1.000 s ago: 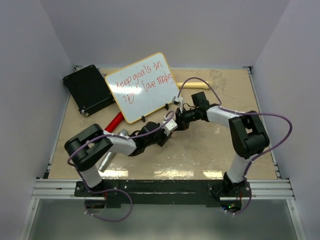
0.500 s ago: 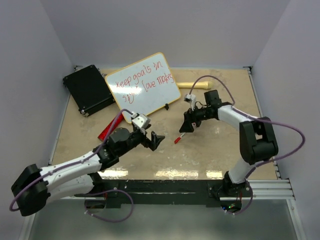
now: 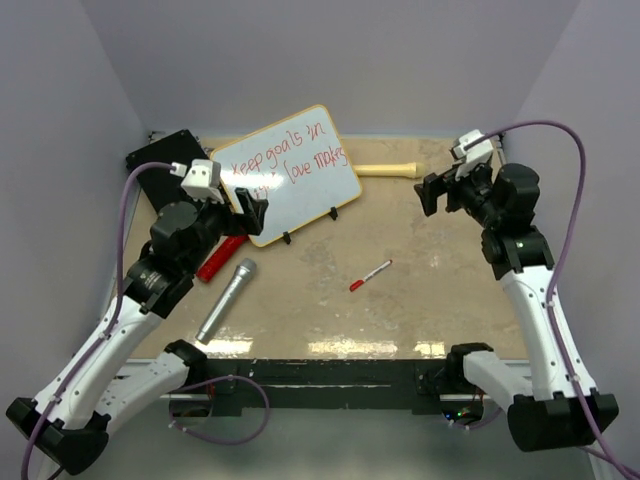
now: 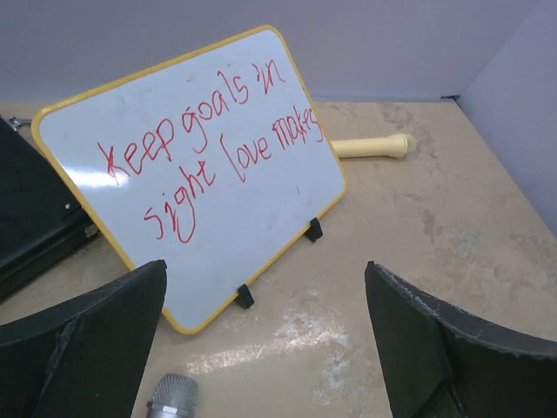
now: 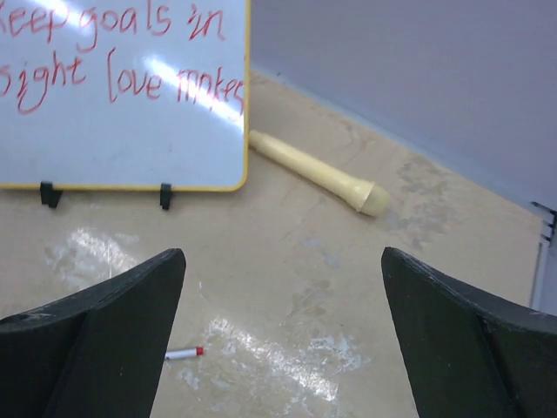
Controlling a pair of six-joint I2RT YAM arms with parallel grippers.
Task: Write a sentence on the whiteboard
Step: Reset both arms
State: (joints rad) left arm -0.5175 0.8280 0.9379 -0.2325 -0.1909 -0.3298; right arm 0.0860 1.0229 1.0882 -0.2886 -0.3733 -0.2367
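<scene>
The whiteboard point(image 3: 300, 200) leans on black feet at the back of the table, yellow-framed. The sentence point(image 3: 285, 160) is in red, two lines: "Keep goals in sight love makes". It also shows in the left wrist view, the whiteboard point(image 4: 252, 209) with the sentence point(image 4: 209, 139), and in the right wrist view, the whiteboard point(image 5: 130, 139) with the sentence point(image 5: 122, 61). My left gripper point(image 3: 252, 212) hangs open near the board's lower left corner, holding nothing. My right gripper point(image 3: 433, 195) is raised at the right, open and empty. A capped red marker point(image 3: 370, 275) lies on the table between them.
A grey microphone point(image 3: 225, 300) and a red object point(image 3: 222, 258) lie front left of the board. A black case point(image 3: 160, 160) sits at the back left. A cream cylinder point(image 3: 388, 170) lies behind the board's right side. The marker point(image 5: 184, 353) lies below my right gripper point(image 5: 283, 340).
Both grippers met at the table's middle a second ago. They have since opened and drawn back, left arm to the left, right arm to the right. The marker now lies loose on the table.
</scene>
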